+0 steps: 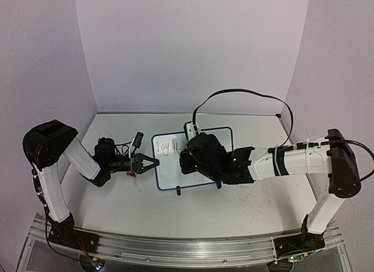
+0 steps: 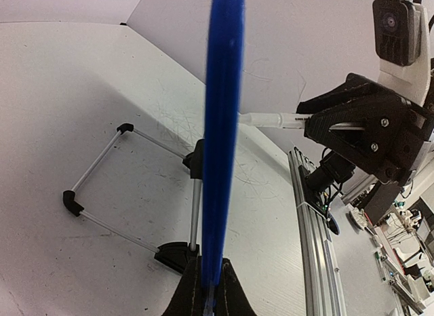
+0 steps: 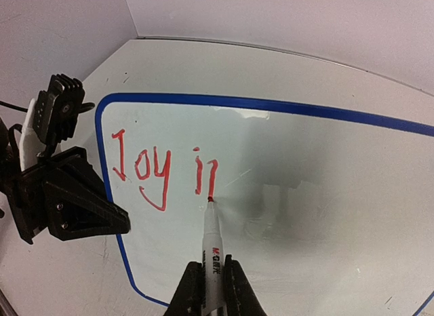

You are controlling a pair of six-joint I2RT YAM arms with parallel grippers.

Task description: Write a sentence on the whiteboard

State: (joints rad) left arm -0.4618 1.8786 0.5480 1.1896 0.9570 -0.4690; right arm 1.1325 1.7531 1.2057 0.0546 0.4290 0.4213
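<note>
The whiteboard [image 1: 175, 167] stands tilted on the table, white with a dark blue rim [image 3: 271, 106]. Red letters [image 3: 163, 170] on it read "Joy in"; they also show small in the top view [image 1: 168, 146]. My right gripper [image 3: 211, 289] is shut on a white marker [image 3: 211, 241] whose red tip touches the board at the foot of the "n". My left gripper [image 2: 207, 292] is shut on the board's blue left edge [image 2: 220, 140], seen edge-on. The left gripper also shows in the top view [image 1: 153, 162] and in the right wrist view [image 3: 68, 201].
The board's wire stand with black feet [image 2: 176, 251] rests on the scuffed tabletop [image 1: 128, 196]. White walls close in the back and sides. An aluminium rail [image 1: 175, 248] runs along the near edge. A black cable [image 1: 245, 94] arcs above the right arm.
</note>
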